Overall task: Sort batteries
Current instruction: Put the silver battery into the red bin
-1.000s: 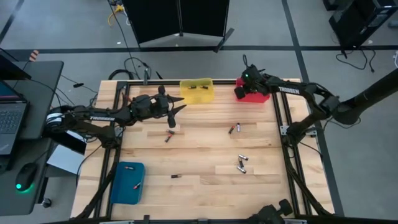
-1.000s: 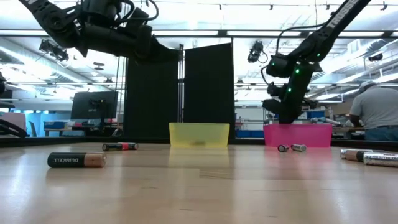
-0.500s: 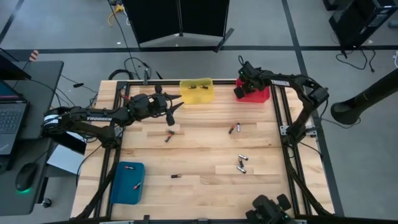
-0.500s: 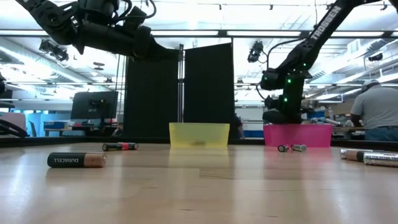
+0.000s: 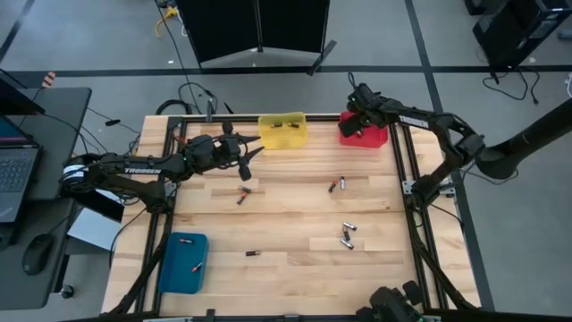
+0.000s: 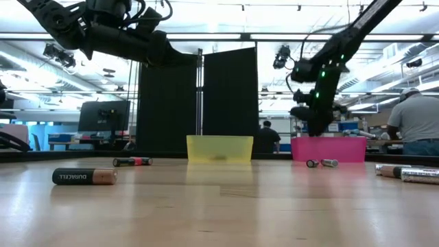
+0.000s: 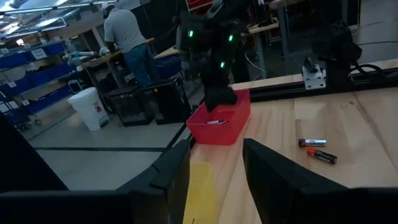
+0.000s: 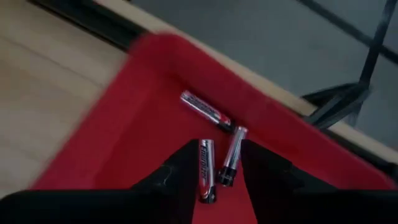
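My right gripper (image 5: 351,126) (image 8: 217,186) hangs open over the red bin (image 5: 368,137), fingers pointing down. Three silvery batteries (image 8: 214,140) lie on the bin's floor below it; one shows in the gap between the fingers, lying flat, not held. My left gripper (image 5: 257,152) (image 7: 214,180) is open above the table, left of the yellow bin (image 5: 282,131), which holds a few batteries. Loose batteries lie on the wood: a pair (image 5: 243,193) below the left gripper, a pair (image 5: 337,183) mid-table, a few (image 5: 347,235) right of centre, and one (image 5: 253,254) toward the near edge.
A blue bin (image 5: 183,262) with a red-marked battery sits at the near left corner. A black frame rail (image 5: 404,174) runs along the table's right edge. In the low view a Duracell cell (image 6: 84,176) lies nearest; a person (image 6: 417,123) stands beyond the table.
My right gripper has stayed over the red bin while its arm swung toward the table's left and back again; in the low view it now stands a little higher above the bin. The batteries on the table have not moved.
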